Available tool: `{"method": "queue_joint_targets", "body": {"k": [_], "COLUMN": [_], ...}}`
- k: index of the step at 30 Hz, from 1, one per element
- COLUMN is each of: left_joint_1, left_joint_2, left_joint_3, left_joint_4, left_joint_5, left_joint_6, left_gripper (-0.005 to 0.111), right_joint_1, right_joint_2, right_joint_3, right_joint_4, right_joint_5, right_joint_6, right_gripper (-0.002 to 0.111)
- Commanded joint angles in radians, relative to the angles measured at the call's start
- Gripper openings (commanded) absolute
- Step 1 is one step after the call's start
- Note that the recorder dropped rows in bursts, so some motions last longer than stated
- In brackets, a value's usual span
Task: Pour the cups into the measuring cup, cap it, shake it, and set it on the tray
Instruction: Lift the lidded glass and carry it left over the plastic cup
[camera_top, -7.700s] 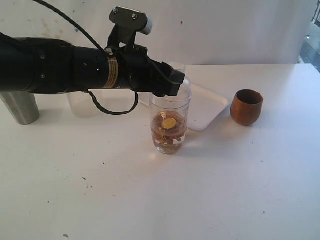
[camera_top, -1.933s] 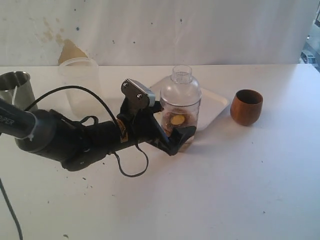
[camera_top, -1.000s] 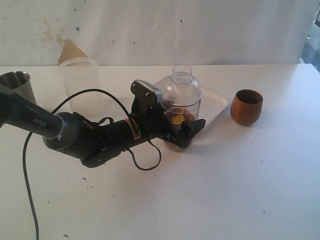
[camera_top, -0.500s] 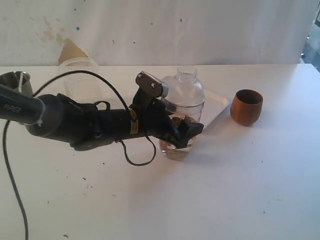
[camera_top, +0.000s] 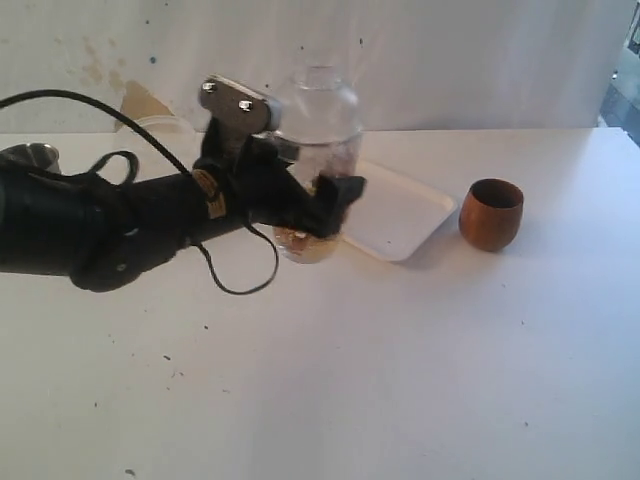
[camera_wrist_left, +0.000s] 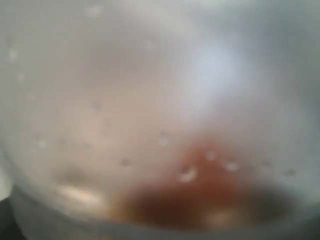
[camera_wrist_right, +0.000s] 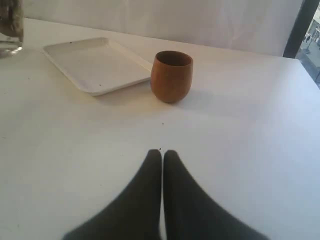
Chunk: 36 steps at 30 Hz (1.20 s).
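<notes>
My left gripper (camera_top: 322, 204) is shut on the measuring cup (camera_top: 312, 170), holding it upright in the air left of the tray (camera_top: 405, 212). The cup wears a clear domed cap (camera_top: 320, 92), and brown and yellow pieces lie at its bottom. Its blurred wall (camera_wrist_left: 160, 120) fills the left wrist view, so the fingers are hidden there. The wooden cup (camera_top: 492, 213) (camera_wrist_right: 172, 76) stands right of the tray (camera_wrist_right: 95, 65). The steel tumbler (camera_top: 28, 155) peeks out behind my left arm. My right gripper (camera_wrist_right: 162, 153) is shut and empty, low over the table, short of the wooden cup.
A frosted plastic tub (camera_top: 150, 124) stands at the back, mostly hidden by my left arm. A black cable (camera_top: 235, 285) hangs from that arm in a loop. The measuring cup's base (camera_wrist_right: 10, 30) shows in a corner of the right wrist view.
The left gripper has lifted the capped measuring cup off the table and swung it up and to the left, away from the tray. The wooden cup and tray have not moved.
</notes>
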Motion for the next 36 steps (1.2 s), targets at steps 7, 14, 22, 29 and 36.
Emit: {"method": "queue_joint_targets", "body": {"k": [7,14,22,29,36], "left_joint_1": [0.011,0.052,0.054,0.133,0.31], "left_joint_2": [-0.107,-0.116,-0.18,-0.291,-0.367], "left_joint_3": [0.056,0.12,0.141,0.141,0.034], "left_joint_4": [-0.051,0.252,0.143,-0.046,-0.06], "left_joint_5": [0.015,-0.308,-0.167,-0.134,0.141], "left_joint_6": [0.109,-0.166,-0.016,0.022,0.104], "left_gripper": [0.0,0.0,0.0,0.0,0.0], "right_joint_1": [0.002,0.002,0.002,0.002,0.002], "right_joint_2": [-0.005,-0.005,-0.005,-0.005,-0.005], "right_joint_3": [0.001,0.001,0.001,0.001,0.001], "right_joint_4": [0.006,0.006,0.005,0.005,0.005], "right_joint_5": [-0.01,-0.01,-0.01,-0.01,-0.01], "right_joint_6": [0.0,0.0,0.0,0.0,0.0], "right_gripper": [0.001,0.001,0.001,0.001,0.001]}}
